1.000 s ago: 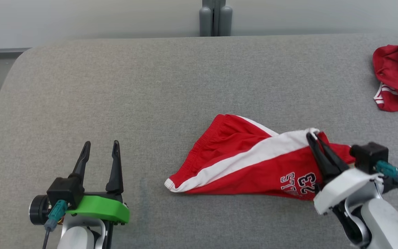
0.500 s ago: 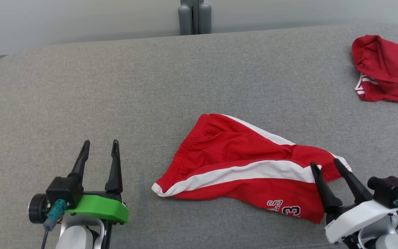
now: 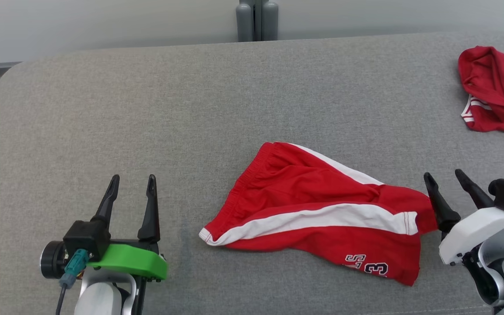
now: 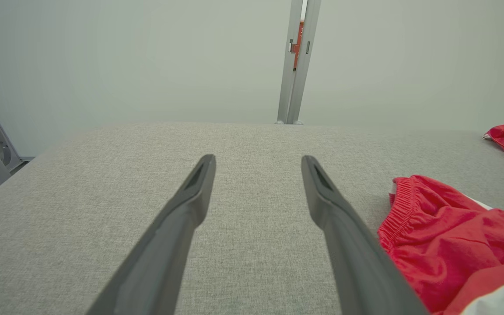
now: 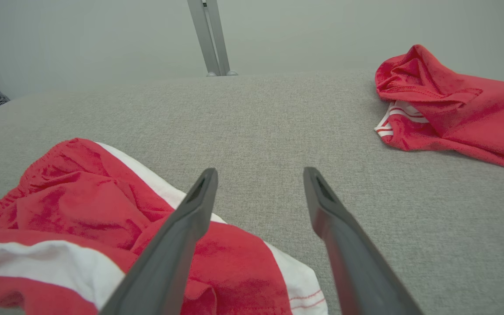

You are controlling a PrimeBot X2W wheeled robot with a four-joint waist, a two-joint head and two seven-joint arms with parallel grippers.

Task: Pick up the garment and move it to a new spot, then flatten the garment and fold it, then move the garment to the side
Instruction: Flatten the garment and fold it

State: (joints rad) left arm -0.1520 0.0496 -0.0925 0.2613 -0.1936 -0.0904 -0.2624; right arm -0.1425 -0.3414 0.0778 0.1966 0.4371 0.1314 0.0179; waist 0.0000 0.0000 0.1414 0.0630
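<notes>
The garment (image 3: 317, 210) is a pair of red shorts with white side stripes and dark lettering, lying rumpled on the grey table (image 3: 190, 109) a little right of centre. In the right wrist view the garment (image 5: 72, 210) spreads at the lower left. My right gripper (image 3: 443, 176) stands open just off its right end, empty; the right gripper (image 5: 258, 175) has only table cloth between its tips. My left gripper (image 3: 132, 180) is open and empty at the lower left, well left of the waistband. From the left wrist, that left gripper (image 4: 258, 159) frames bare table, the garment (image 4: 449, 249) at right.
A second red garment (image 3: 497, 92) with white trim lies bunched at the table's far right. A grey post (image 3: 256, 19) rises behind the far edge against a pale wall. The table's left corner is rounded.
My right gripper opened and let go of the garment, then drew back to the right. The garment dropped and settled flatter on the table. The head camera shifted slightly. The left arm stayed still.
</notes>
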